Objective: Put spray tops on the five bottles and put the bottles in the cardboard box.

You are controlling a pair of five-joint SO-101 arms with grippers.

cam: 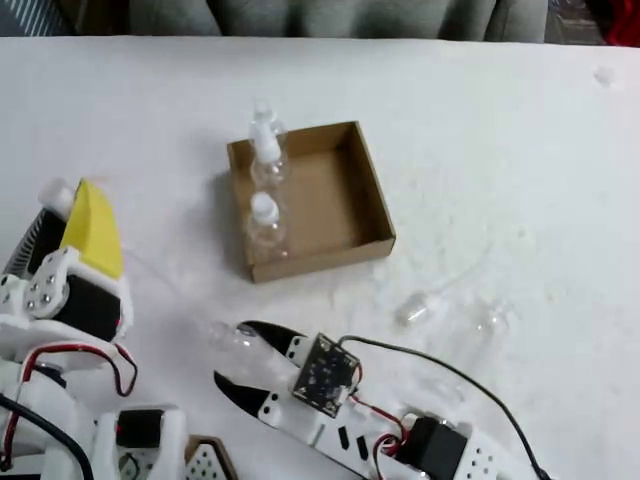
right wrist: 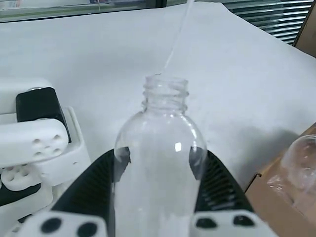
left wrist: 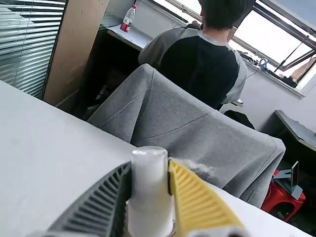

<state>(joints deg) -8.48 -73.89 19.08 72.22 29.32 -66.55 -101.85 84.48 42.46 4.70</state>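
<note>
My right gripper [cam: 232, 352] [right wrist: 160, 158] is shut on a clear bottle [cam: 225, 337] [right wrist: 158, 163] with an open neck, low in the high view, in front of the cardboard box [cam: 340, 195]. At the table's left, my left gripper [cam: 65, 200] [left wrist: 148, 168] is shut on a white spray top [cam: 58, 195] [left wrist: 148, 187]. Its thin tube [right wrist: 177, 37] slants down to just above the bottle's neck. Capped bottles [cam: 266, 190] stand inside the box along its left wall. A loose spray top [cam: 412, 308] and a clear bottle [cam: 485, 325] lie on the table to the right.
The white cloth-covered table [cam: 500, 150] is open behind and to the right of the box. The left arm's white body [right wrist: 34, 143] stands close beside the held bottle. A box corner [right wrist: 276, 202] and a bottle in the box [right wrist: 301, 163] are near the right gripper.
</note>
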